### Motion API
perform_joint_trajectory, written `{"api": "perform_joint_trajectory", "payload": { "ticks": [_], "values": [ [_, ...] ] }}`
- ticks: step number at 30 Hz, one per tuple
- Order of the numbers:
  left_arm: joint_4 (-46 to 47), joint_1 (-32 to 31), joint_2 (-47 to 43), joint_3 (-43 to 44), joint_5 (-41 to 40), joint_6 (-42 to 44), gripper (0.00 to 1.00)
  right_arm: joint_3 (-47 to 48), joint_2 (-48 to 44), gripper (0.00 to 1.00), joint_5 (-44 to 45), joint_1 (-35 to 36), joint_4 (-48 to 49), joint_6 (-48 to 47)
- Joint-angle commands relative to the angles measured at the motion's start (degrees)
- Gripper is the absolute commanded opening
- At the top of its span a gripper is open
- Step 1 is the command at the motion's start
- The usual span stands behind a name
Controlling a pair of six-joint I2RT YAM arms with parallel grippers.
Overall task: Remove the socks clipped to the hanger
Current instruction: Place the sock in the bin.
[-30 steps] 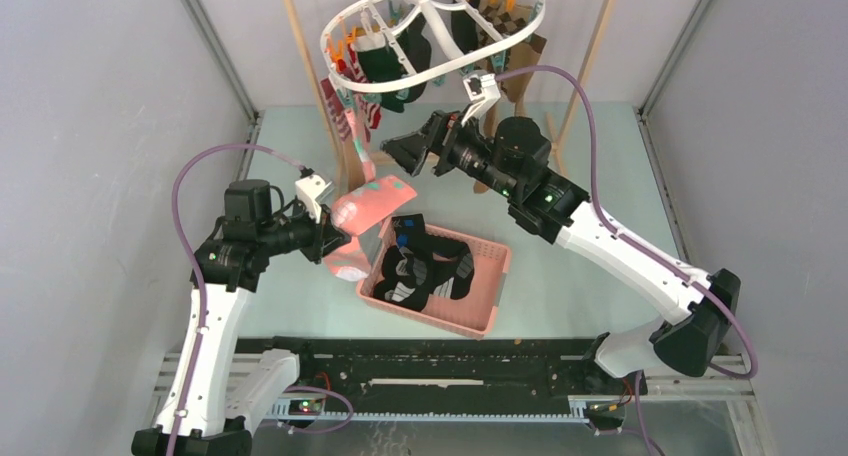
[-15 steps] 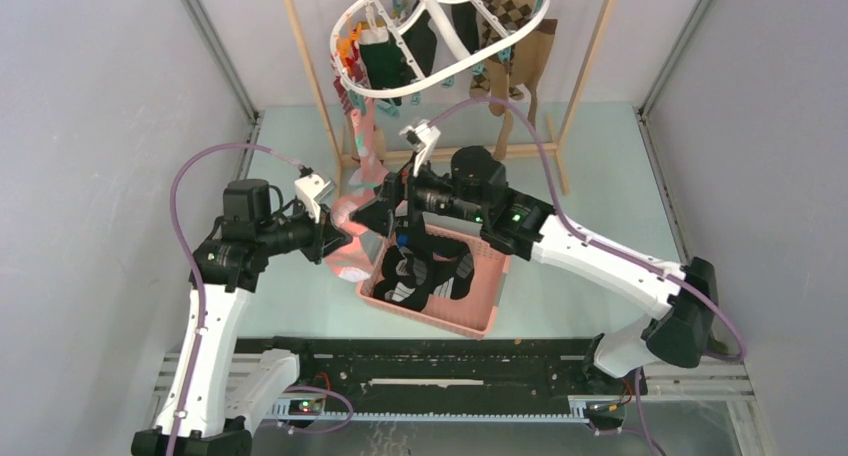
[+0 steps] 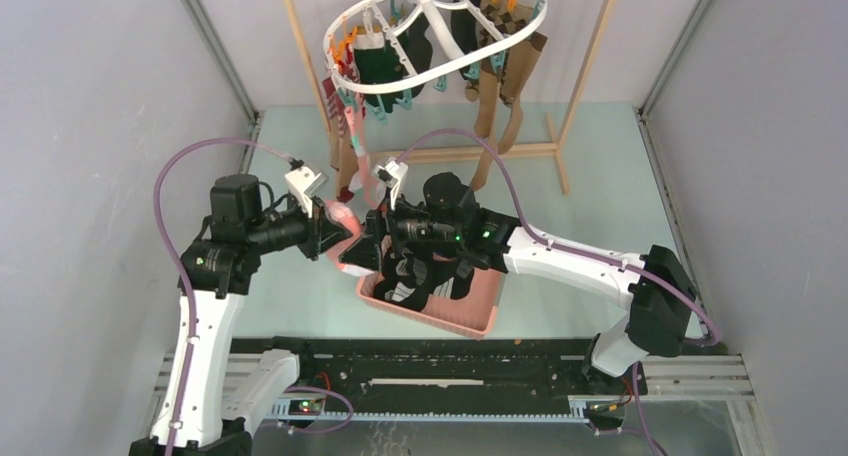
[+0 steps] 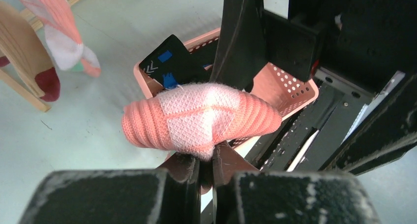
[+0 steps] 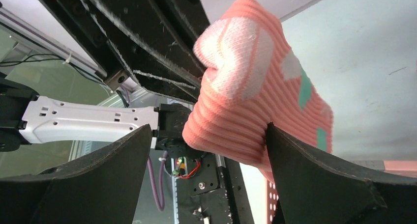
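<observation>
- Holding pink sock [image 4: 201,116]: your L gripper [image 4: 206,167] is pinched tight on it, just left of basket [image 3: 440,319] rim.
- R gripper [image 5: 207,128], jaws wide, straddles same sock w/o gripping; prob. a handover so R gripper takes it.
- Other socks [image 3: 380,64] hang clipped on hanger [image 3: 440,76], well beyond basket.
- No legible writing or brands.

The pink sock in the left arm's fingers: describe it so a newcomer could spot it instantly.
Find the pink basket of black socks mid-table. At its left corner the left fingers pinch a bunched sock, the open right fingers flanking it. It's ribbed salmon with a paler patch and, unlike the other pink sock, isn't clipped to the hanger.
</observation>
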Motion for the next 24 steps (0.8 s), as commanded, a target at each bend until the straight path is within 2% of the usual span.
{"api": "perform_joint_trajectory", "payload": {
  "ticks": [1,4,6,11,12,14,18,19,23,24],
  "values": [
    [4.2,-0.3,0.4,4.1,2.6,-6.4,0.07,-0.5,-0.7,0.95,-0.1,2.0,3.8,0.0],
    [5.9,-0.3,0.6,4.4,5.0,-9.4,0.09,-0.5,-0.1,0.91,2.4,2.2,5.0,-0.1],
    [5.7,-0.3,0.7,5.1,5.7,-10.4,0.16,-0.5,-0.1,0.84,3.8,2.1,5.4,0.0],
    [4.2,-0.2,0.6,6.8,4.7,-11.0,0.74,-0.5,-0.8,0.50,5.4,1.7,2.3,-1.6],
    [4.4,-0.2,0.7,7.0,4.3,-11.6,0.80,-0.5,-1.0,0.47,5.8,1.7,1.2,-2.0],
    [5.2,-0.1,0.9,7.3,3.9,-13.0,0.86,-0.8,-1.2,0.36,6.5,1.5,-0.2,-2.1],
    [6.2,0.4,1.5,7.9,4.1,-15.5,0.92,-3.3,-2.5,0.04,8.1,0.4,-0.1,-0.9],
    [6.3,0.6,1.7,8.1,4.5,-15.8,0.92,-3.9,-2.9,0.00,9.1,-0.2,-0.3,-0.3],
    [6.3,1.9,1.7,8.2,4.8,-16.2,0.95,-8.5,-5.4,0.00,11.7,-3.2,-0.6,3.1],
    [6.2,2.3,1.7,8.2,4.7,-16.1,0.99,-10.6,-6.7,0.00,12.6,-4.3,-0.5,4.4]
  ]
}}
